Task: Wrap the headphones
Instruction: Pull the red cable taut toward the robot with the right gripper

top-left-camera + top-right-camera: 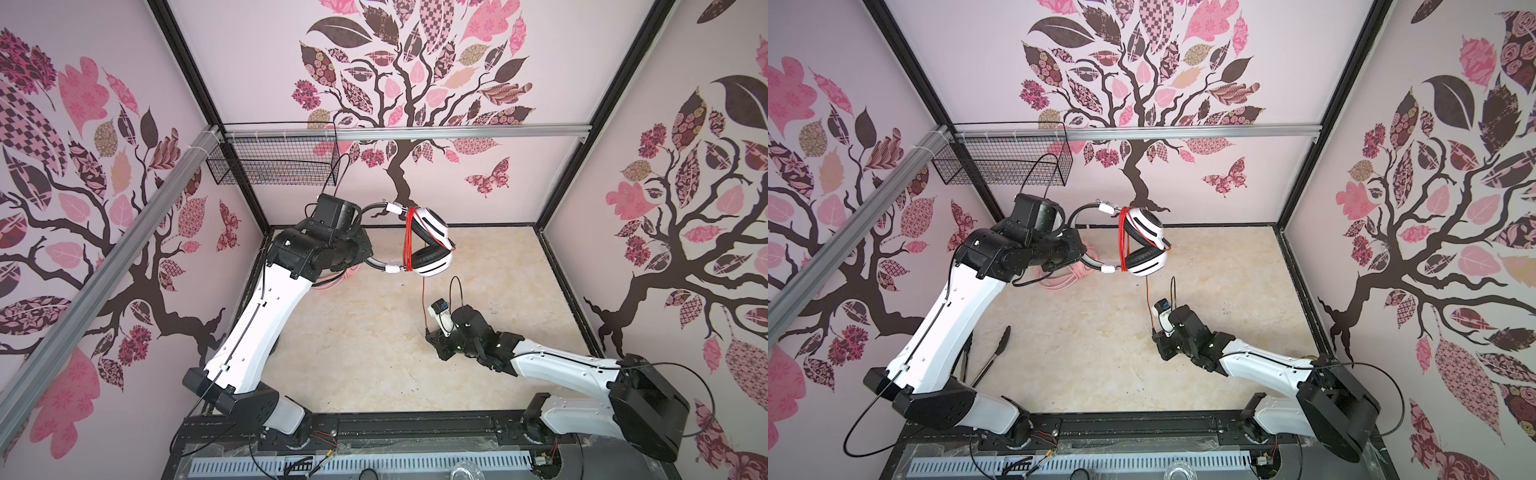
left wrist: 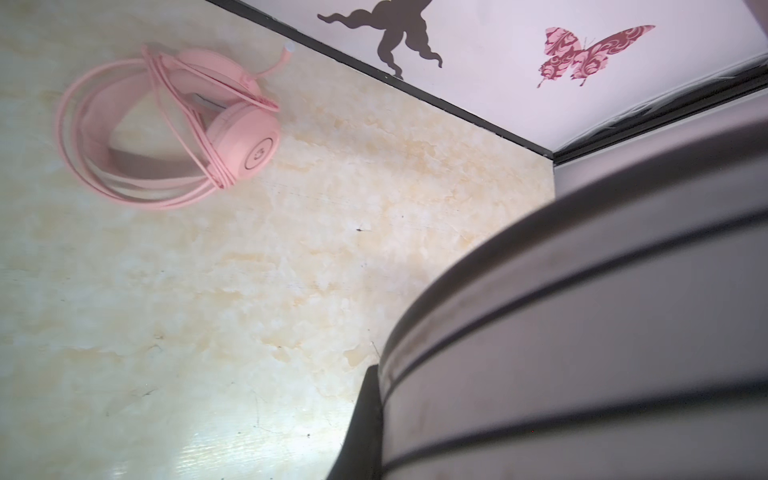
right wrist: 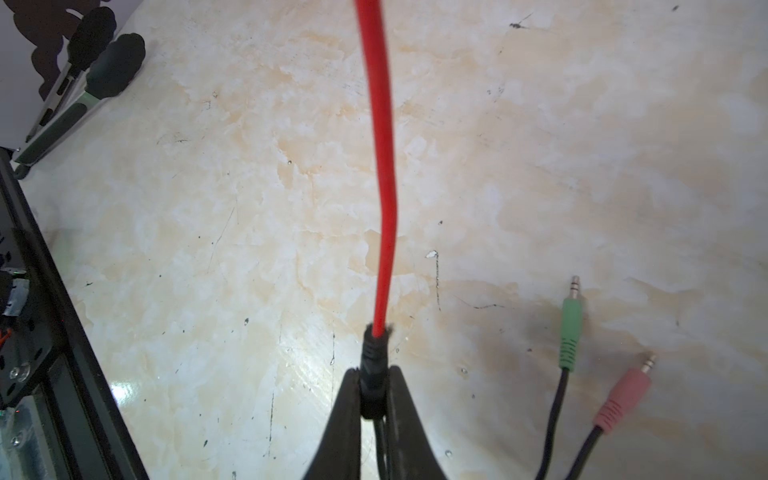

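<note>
**White headset held aloft, cable end clamped**

The white headphones (image 1: 430, 243), black-padded, hang clear above the tabletop (image 1: 365, 357) toward its far edge, with the cups folded together. Their red cable (image 1: 409, 241) is wound in several turns across both sides of the headband (image 2: 582, 332), just beside the cups. One strand drops from the coil to the right claw (image 1: 432, 334).

In the right wrist view that claw's jaws stand nearly together, clamped on the black collar (image 3: 374, 374) at the cable's end, and the red strand rises from it. A green plug (image 3: 571, 328) and a pink plug (image 3: 623, 399) on thin black leads show beside it. Whether they touch the tabletop I cannot tell.

The left claw (image 1: 359, 249) is closed on the headband, which fills much of the left wrist view. Its fingertips are hidden in both top views.

The pink headphones (image 2: 174, 124) lie flat on the tabletop beneath the left arm, with their pink cable looped around them. Black-tipped tongs (image 1: 992, 361) lie near the left arm's base.
</note>
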Motion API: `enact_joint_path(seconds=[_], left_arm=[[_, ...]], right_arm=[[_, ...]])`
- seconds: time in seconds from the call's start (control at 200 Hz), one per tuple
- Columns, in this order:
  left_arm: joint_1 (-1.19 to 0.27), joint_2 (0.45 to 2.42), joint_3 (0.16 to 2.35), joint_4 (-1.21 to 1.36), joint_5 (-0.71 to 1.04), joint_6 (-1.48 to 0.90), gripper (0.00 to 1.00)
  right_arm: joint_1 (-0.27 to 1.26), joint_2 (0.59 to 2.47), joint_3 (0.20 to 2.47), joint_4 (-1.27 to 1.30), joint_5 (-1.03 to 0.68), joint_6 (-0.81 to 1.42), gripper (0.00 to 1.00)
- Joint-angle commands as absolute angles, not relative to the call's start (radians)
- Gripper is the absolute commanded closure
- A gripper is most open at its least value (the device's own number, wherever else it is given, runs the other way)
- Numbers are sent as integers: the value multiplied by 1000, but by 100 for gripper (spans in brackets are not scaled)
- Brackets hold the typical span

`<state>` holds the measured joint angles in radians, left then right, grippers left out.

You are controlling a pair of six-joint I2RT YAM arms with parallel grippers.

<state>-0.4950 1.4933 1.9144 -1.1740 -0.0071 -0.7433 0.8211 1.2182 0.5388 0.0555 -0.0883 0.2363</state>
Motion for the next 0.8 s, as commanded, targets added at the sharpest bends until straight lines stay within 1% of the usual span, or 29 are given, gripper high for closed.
enact_joint_path(seconds=[0.0,0.12,0.25,0.36,0.43,0.505,0.565,0.795], left_arm=[[-489,1492,1913,-1024,100,-853,100],[-483,1502,1878,-984,164,-897,100],[-478,1522,1888,-1010,131,-909,100],[-460,1517,1863,-994,174,-927,100],[-454,1514,1856,-1000,154,-925,100],[-446,1515,1854,-1011,123,-910,100],[-442,1517,1856,-1031,65,-894,100],[-442,1539,1868,-1176,-301,-865,100]], right_arm=[[878,1179,588,-22,-7,221,100],[962,1201,628,-54,42,213,100],[1058,1223,669,-75,100,206,100],[1095,1247,699,-88,82,203,100],[1129,1250,717,-104,122,196,100],[1146,1249,737,-128,123,188,100],[1168,1237,753,-156,150,181,100],[1262,1142,814,-314,274,166,100]])
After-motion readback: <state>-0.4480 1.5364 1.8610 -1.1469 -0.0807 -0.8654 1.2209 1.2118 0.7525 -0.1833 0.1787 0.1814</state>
